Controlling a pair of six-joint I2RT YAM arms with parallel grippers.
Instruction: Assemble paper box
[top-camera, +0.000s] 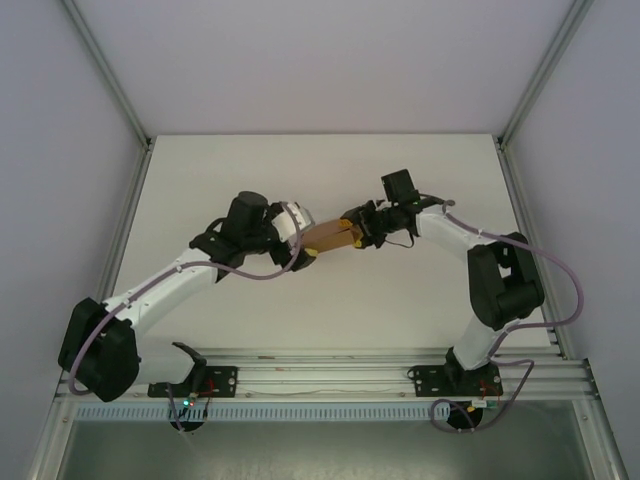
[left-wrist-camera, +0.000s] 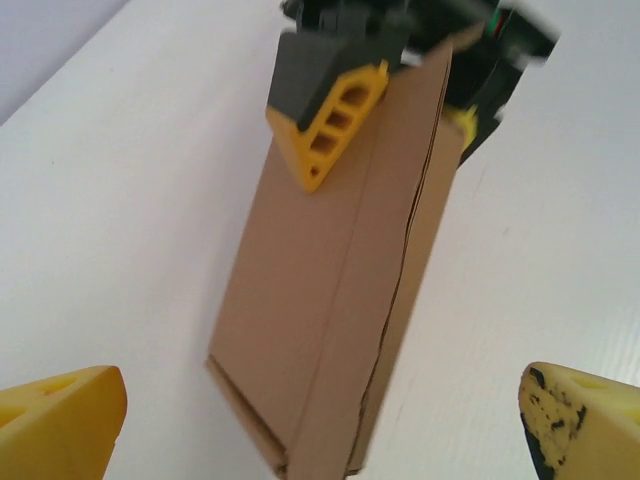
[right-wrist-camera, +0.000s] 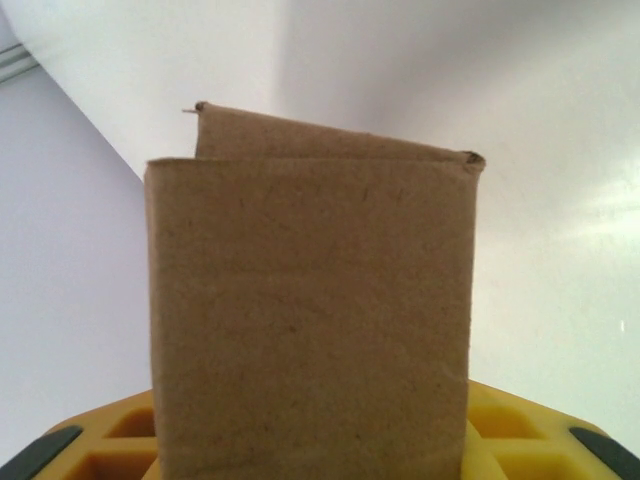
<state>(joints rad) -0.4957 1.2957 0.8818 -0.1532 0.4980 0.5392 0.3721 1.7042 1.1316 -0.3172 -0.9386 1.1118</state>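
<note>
The left claw stands wide open and empty on either side of the box's near end, so the box hangs over the desk held solely by the right claw pinching its far end, and may sag, twist or slip free.

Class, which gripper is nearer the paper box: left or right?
Right. The right gripper grips one end of the paper box, jaws closed on it. The left gripper sits at the other end, jaws open, touching neither side.
</note>
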